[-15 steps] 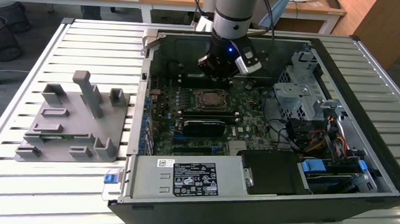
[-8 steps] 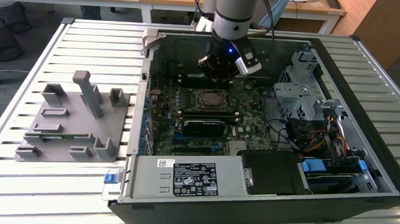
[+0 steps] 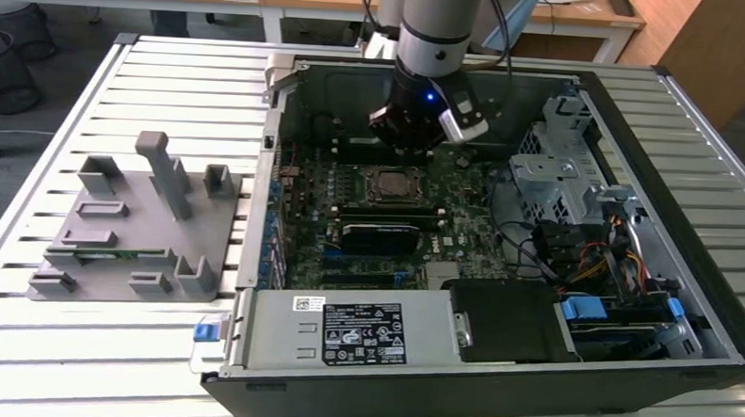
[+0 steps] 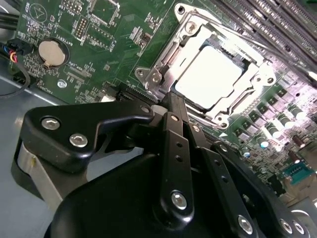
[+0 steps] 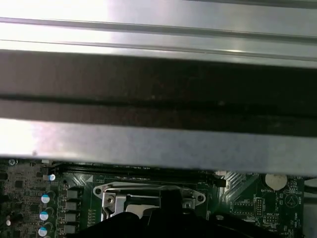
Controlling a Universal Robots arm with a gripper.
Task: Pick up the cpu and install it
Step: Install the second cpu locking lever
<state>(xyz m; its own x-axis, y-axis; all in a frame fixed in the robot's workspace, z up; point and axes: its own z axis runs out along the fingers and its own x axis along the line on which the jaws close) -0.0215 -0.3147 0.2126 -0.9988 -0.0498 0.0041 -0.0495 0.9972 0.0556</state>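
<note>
Cpu (image 4: 210, 74) sits flat in the motherboard (image 3: 385, 214) socket frame (image 4: 257, 79), silvery top up. Pincer (image 4: 172, 101) hovers just beside the socket inside the open computer case (image 3: 670, 306) on the slatted table (image 3: 164, 77), fingers closed together, holding nothing

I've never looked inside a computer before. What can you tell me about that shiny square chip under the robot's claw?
The cpu is a flat square with a pale silvery metal top that glares in the light. It lies flat in the metal socket frame on the green motherboard. The gripper hangs close above its edge, and contact cannot be told.
</note>
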